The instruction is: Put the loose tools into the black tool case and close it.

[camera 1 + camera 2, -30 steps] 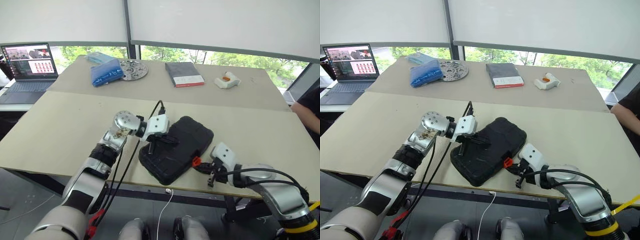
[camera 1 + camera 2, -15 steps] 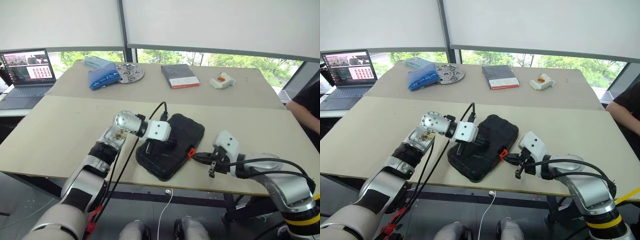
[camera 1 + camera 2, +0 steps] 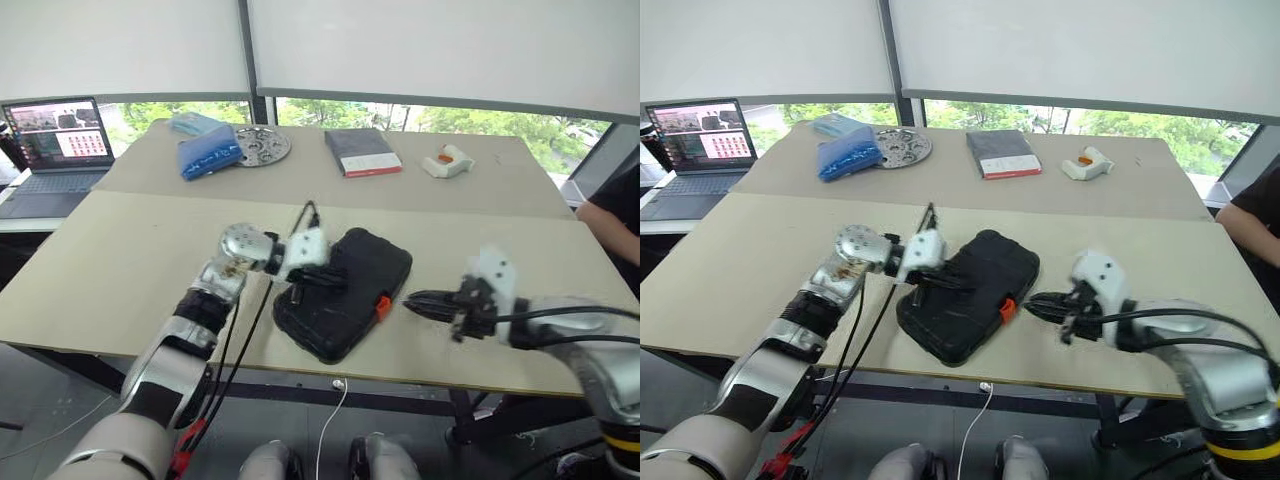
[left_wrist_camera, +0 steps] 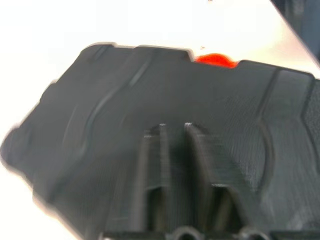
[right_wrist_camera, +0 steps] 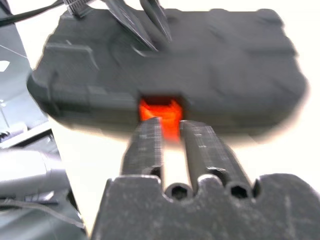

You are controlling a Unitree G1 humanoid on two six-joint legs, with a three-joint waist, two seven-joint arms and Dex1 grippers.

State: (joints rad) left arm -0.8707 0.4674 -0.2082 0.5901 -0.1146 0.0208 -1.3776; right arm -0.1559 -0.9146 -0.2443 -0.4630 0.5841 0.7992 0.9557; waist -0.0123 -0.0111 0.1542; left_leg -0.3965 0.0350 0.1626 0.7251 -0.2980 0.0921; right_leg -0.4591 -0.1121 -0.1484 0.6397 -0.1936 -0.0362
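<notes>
The black tool case (image 3: pixel 372 266) lies shut on the tan table, near its front edge, with its orange latch (image 3: pixel 382 307) facing my right side. The loose tools are out of view. My left gripper (image 3: pixel 318 283) hovers low over the left part of the lid, its fingers (image 4: pixel 157 150) slightly open with nothing between them. My right gripper (image 3: pixel 415 300) hangs a short way right of the latch, clear of it, pointing at it. Its fingers (image 5: pixel 145 145) are slightly open and empty, framing the latch (image 5: pixel 159 107).
Left of the table stands a laptop, and on the far table stand a blue bag (image 3: pixel 210 152), a round metal disc (image 3: pixel 262 145), a dark grey book (image 3: pixel 362 150) and a small white-orange item (image 3: pixel 450 160). A person's arm (image 3: pixel 618 215) shows at the right edge.
Both grippers have gone from shut to slightly open. The right one has drawn back from the latch, up and to the right. The left one has shifted left over the lid.
</notes>
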